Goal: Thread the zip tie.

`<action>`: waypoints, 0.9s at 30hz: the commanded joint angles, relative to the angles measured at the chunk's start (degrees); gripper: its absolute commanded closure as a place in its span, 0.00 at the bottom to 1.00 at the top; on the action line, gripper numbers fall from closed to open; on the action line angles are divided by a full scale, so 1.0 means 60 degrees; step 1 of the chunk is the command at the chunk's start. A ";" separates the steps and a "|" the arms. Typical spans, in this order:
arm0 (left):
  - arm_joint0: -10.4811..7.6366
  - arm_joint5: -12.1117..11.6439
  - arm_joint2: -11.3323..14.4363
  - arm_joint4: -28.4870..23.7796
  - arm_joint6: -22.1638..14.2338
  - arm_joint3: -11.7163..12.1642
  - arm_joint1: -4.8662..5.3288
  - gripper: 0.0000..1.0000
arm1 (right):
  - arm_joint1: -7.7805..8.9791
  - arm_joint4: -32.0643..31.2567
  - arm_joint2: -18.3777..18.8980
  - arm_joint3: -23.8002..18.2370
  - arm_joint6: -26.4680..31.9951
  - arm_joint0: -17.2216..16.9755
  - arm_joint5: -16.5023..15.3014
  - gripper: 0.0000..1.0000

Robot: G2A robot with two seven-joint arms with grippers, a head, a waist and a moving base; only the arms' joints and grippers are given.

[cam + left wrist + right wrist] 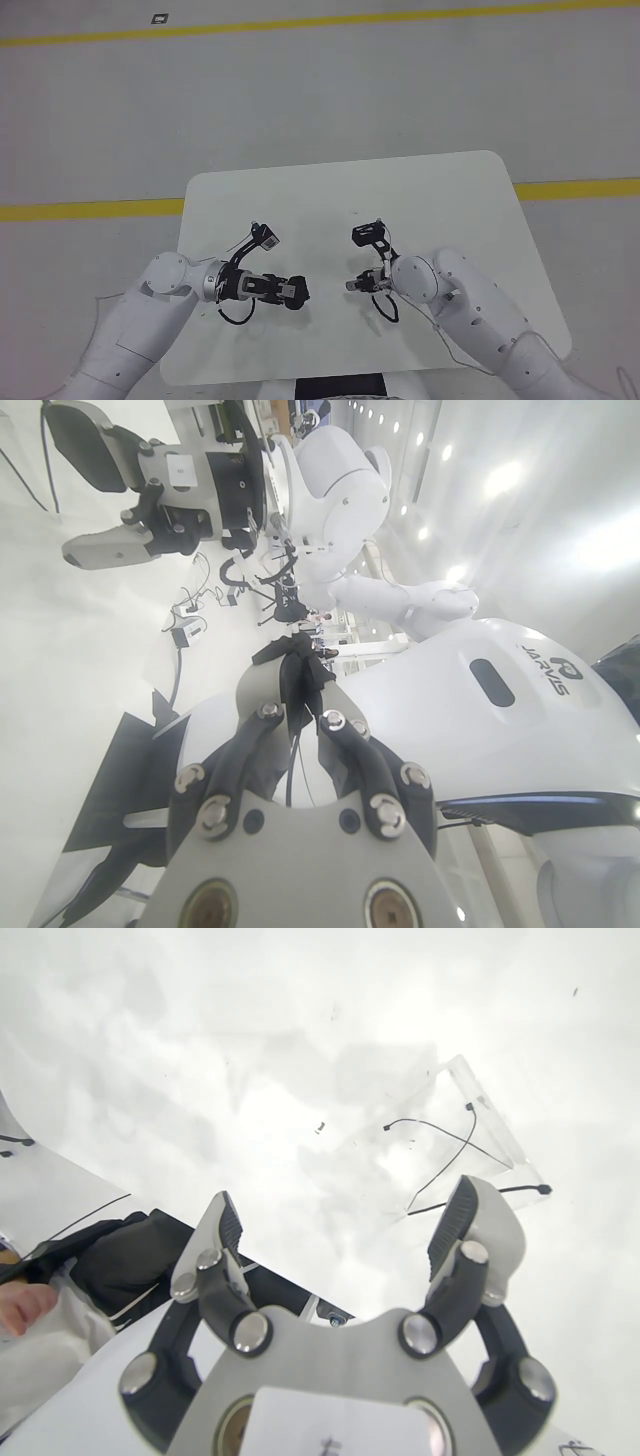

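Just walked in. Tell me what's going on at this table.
The left tool is shut on a bulky black object, over the white table. The right tool is open and empty, facing it across a gap. Threading is not yet done. Zip ties lie in a clear tray.

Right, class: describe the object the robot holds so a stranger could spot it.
Start at the white table, then find the left gripper over it. The object is the bulky black thing pinched between its closed fingers, unlike the zip ties lying loose in the clear tray.
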 commanded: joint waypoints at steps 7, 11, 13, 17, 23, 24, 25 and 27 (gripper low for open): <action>0.0000 0.0000 0.0000 0.0000 0.0000 0.0000 0.0000 1.00 | -0.0247 -0.0253 0.0462 -0.0123 -0.0076 -0.0276 0.0000 0.00; 0.0000 0.0000 0.0000 0.0000 0.0000 0.0000 0.0000 1.00 | -0.0233 -0.0603 0.0388 -0.0021 -0.0369 -0.0370 -0.0102 0.00; 0.0000 0.0000 0.0000 0.0000 0.0000 0.0000 0.0000 1.00 | -0.0238 -0.0607 0.0383 -0.0087 -0.0368 -0.0384 -0.0055 0.00; 0.0000 0.0000 0.0000 0.0000 0.0000 0.0000 0.0000 1.00 | -0.0243 -0.0673 0.0349 -0.0213 -0.0286 -0.0388 -0.0042 0.53; 0.0000 0.0000 0.0000 0.0000 0.0000 0.0000 0.0000 1.00 | -0.0258 -0.0999 0.0425 -0.0187 -0.0156 -0.0406 0.0000 0.64; 0.0000 0.0000 0.0000 0.0000 0.0000 0.0000 0.0000 1.00 | -0.0267 -0.1025 0.0443 -0.0181 -0.0150 -0.0420 0.0000 0.64; 0.0000 0.0000 0.0000 0.0000 0.0000 0.0000 0.0000 1.00 | -0.0275 -0.1087 0.0464 -0.0153 -0.0142 -0.0431 0.0000 0.65; 0.0000 0.0000 0.0000 0.0000 0.0000 0.0000 0.0000 1.00 | -0.0303 -0.1270 0.0484 -0.0098 -0.0115 -0.0459 0.0000 0.67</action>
